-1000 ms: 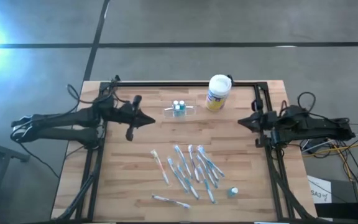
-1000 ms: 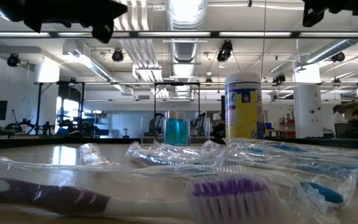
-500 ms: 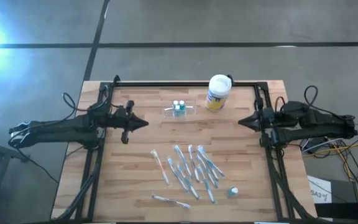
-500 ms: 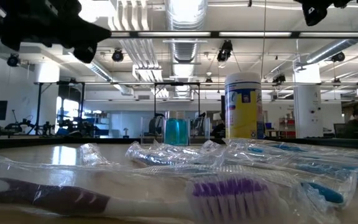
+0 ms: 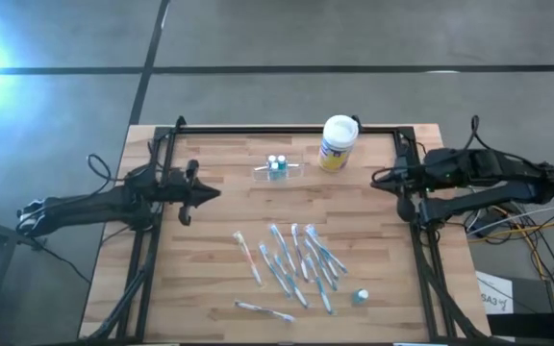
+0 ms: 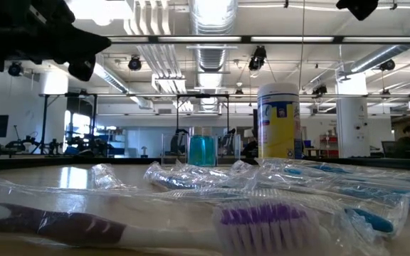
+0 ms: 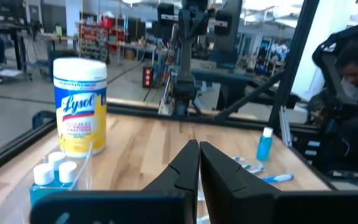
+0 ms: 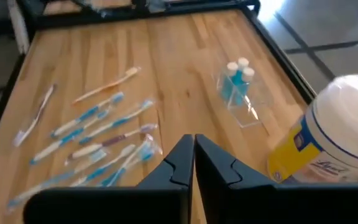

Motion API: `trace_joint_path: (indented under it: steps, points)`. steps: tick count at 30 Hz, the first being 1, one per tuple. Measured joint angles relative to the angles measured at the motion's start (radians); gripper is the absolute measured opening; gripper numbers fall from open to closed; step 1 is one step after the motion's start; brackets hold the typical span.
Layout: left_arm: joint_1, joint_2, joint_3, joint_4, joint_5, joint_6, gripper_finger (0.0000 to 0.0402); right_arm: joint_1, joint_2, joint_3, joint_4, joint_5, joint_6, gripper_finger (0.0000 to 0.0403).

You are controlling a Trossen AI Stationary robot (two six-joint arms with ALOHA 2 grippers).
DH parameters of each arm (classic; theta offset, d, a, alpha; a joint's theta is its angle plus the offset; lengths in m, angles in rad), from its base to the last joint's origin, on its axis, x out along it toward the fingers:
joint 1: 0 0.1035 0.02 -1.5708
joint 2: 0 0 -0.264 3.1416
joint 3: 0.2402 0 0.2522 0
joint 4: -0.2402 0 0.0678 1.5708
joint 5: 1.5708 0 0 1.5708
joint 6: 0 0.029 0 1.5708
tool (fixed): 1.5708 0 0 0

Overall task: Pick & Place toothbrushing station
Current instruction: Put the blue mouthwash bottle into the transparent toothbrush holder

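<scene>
Since a moment back: left gripper (image 5: 210, 192) drawn toward the table's left edge, right gripper (image 5: 377, 179) turned in place; both pinched shut, empty. Toothbrushing station (image 5: 278, 168), clear holder, sits far-centre beside the Lysol canister (image 5: 337, 142). Advice: open wide, grip its walls squarely.

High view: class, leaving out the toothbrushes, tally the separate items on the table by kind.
White-lidded canister: 1
Clear holder, with its bottles: 1
Loose small blue bottle: 1
Total: 3
</scene>
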Motion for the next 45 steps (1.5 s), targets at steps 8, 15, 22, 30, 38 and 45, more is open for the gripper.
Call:
trace_joint_path:
  steps: [8,15,22,30,38,45]
  points:
    - [0.0,-0.082,-0.049,-0.011,0.0,-0.024,0.0016,0.088,0.186,0.143,-0.207,0.027,0.074,0.0012]
    - [0.001,-0.085,-0.056,-0.038,0.0,-0.024,0.0009,0.178,0.427,0.274,-0.427,0.005,0.238,0.0012]
    - [0.001,-0.083,-0.055,-0.075,0.0,-0.016,0.0016,0.251,0.605,0.349,-0.428,-0.141,0.309,0.0014]
    - [0.0,-0.082,-0.055,-0.113,0.0,0.016,0.002,0.366,0.762,0.38,-0.421,-0.246,0.383,0.0069]
    - [0.0,-0.082,-0.055,-0.135,0.0,0.019,0.0014,0.52,0.897,0.399,-0.351,-0.3,0.472,0.0175]
    - [0.0,-0.082,-0.055,-0.141,0.0,0.02,0.0017,0.591,0.955,0.401,-0.276,-0.292,0.647,0.0237]
